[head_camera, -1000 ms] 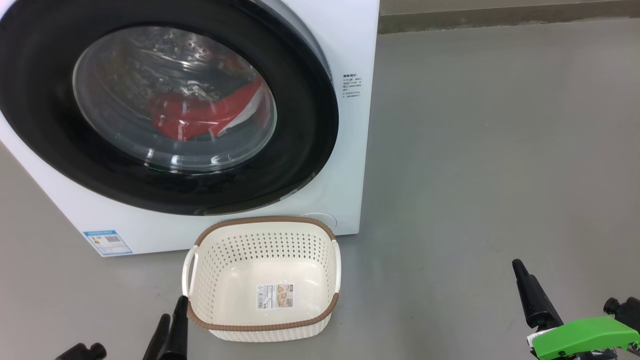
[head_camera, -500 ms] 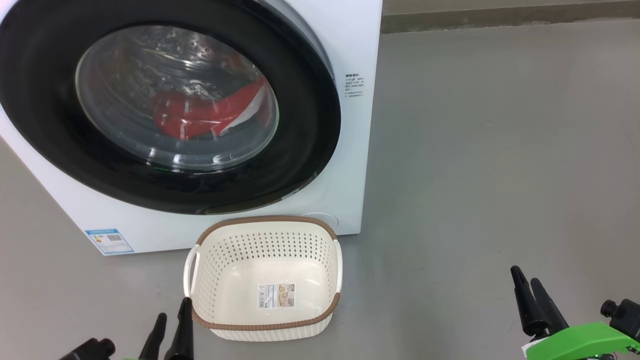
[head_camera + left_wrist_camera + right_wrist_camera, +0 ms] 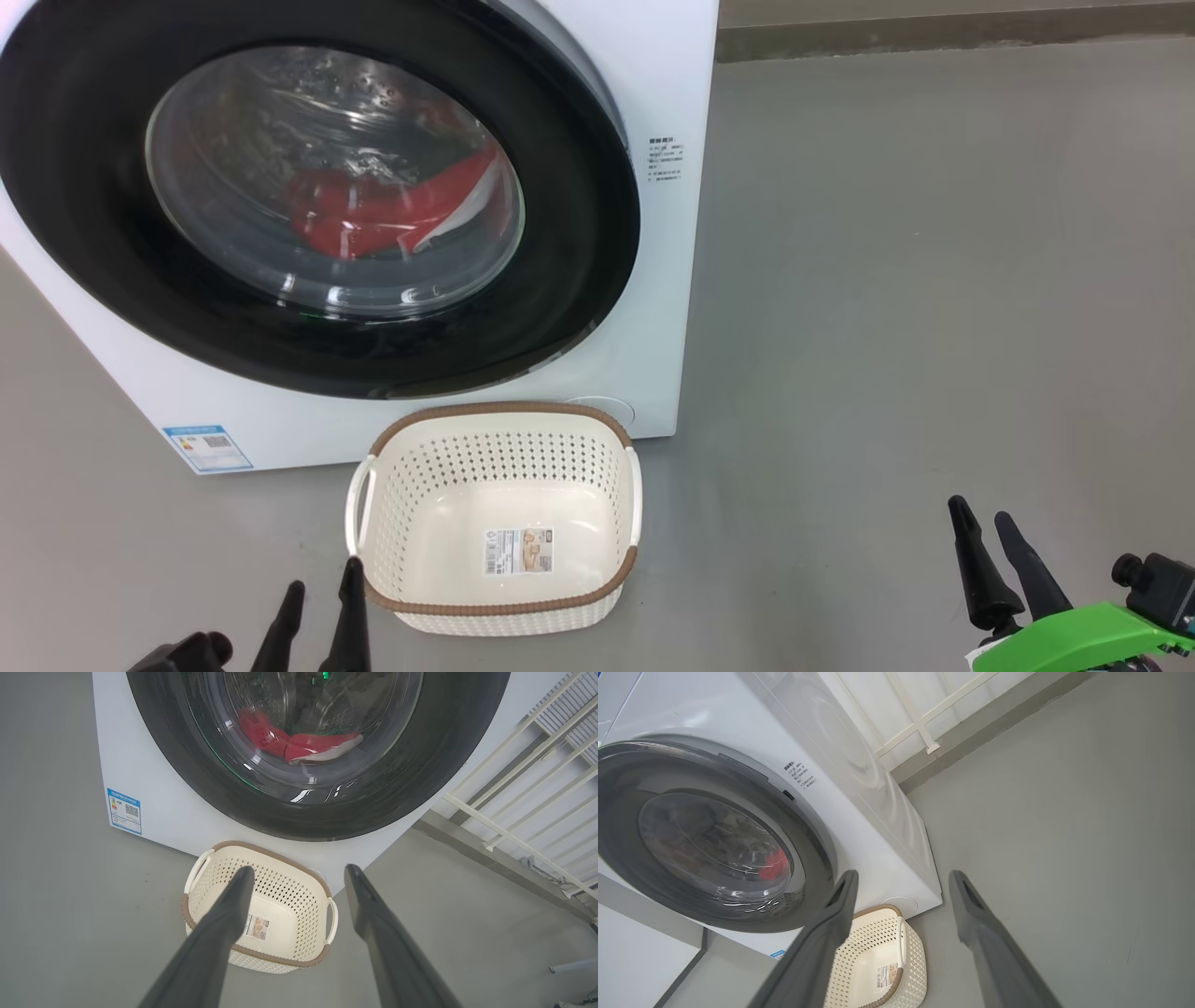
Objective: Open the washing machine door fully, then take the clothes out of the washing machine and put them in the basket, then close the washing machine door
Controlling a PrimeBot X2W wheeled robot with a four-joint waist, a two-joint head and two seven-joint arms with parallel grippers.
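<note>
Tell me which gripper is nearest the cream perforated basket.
The left gripper: it stands beside the brown rim of the cream perforated basket; the right gripper is far off.

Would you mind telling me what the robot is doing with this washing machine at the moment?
Nothing is being handled yet. The robot faces the washing machine, whose door is not swung open; the red clothes lie in the drum behind its glass. The basket stands empty on the floor in front of the machine. The left gripper and right gripper hang low, both open and holding nothing.
</note>
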